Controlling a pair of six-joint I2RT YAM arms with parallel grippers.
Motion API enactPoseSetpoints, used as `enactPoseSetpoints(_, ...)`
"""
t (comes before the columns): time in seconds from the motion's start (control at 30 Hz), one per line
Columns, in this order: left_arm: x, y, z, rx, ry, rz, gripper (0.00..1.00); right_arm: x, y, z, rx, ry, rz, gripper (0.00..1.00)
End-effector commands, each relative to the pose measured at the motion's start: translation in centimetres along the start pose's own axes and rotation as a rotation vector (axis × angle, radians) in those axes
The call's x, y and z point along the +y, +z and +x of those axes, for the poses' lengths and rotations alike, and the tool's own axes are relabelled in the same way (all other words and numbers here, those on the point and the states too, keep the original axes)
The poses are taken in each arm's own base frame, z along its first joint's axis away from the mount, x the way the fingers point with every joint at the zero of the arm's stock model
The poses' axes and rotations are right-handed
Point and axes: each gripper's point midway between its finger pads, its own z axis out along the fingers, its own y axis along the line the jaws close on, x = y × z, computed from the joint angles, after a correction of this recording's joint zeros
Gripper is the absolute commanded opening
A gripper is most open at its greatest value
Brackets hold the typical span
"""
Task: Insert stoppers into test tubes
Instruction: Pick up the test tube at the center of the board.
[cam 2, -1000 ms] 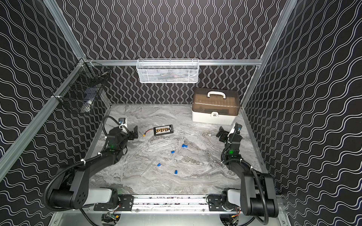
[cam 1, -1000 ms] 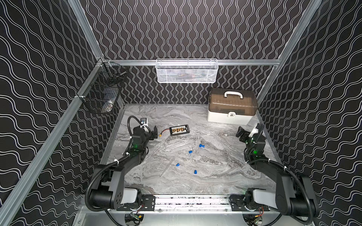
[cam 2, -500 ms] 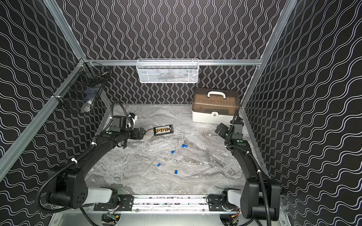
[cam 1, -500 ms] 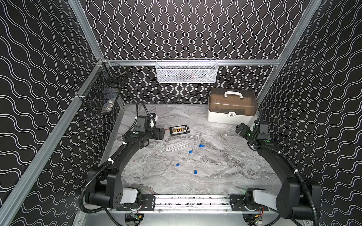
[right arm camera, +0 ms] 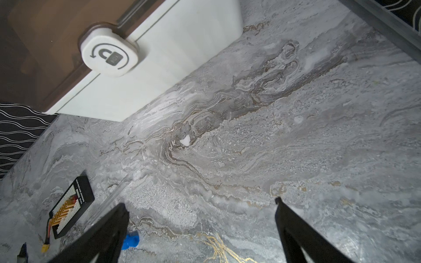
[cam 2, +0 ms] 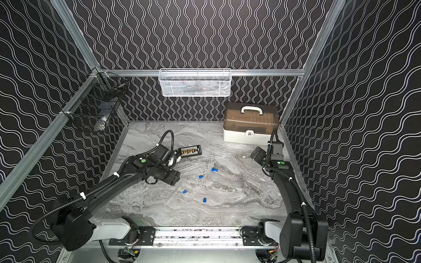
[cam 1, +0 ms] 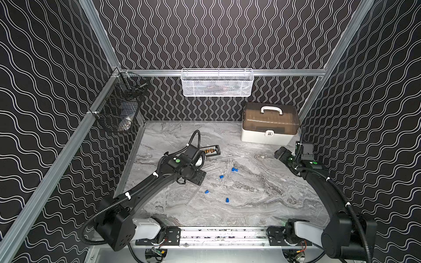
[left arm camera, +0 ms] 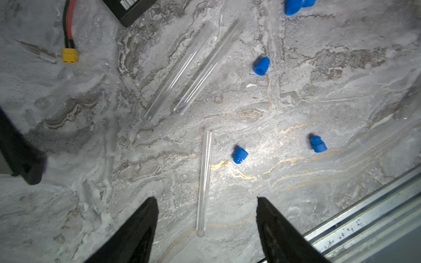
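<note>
Left wrist: test tube [left arm camera: 205, 173] beneath left hand [left arm camera: 206, 200].

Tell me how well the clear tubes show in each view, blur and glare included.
Left wrist: the lone test tube is sharp under a bright patch; the paired tubes look smeared. Right wrist: one tube barely shows against the table. In both top views: the tubes are faint slivers.

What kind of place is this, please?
Probably a robot test cell: black wavy-patterned walls on aluminium rails enclose a marble-look table, with left arm and right arm mounted in front.
</note>
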Motion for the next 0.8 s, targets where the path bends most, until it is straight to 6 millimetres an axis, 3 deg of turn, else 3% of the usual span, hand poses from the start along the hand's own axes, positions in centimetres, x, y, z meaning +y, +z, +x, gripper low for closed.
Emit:
enactPoseSetpoints(0.0, 1.1, -0.3, 1.8, 0.127, -0.085, -0.111, 0.71, -0.1, -0.4, 0.1, 0.008, 0.012, 0.01, 1.0)
enactPoseSetpoints(0.17, 0.4, 0.1, 4.5, 0.265, -0.169, -0.162, 0.68, -0.3, -0.8, -0.1, -0.006, 0.005, 0.015, 1.0)
enactPoseSetpoints(0.37, 0.3, 1.9, 7.6, 0.32, -0.214, -0.165, 0.64, -0.1, -0.6, 0.0, 0.003, -0.005, 0.01, 1.0)
enactPoseSetpoints(0.77, -0.9, 6.8, 7.3, 0.345, -0.137, -0.131, 0.5, 0.0, -0.5, 0.1, 0.015, 0.002, 0.009, 1.0)
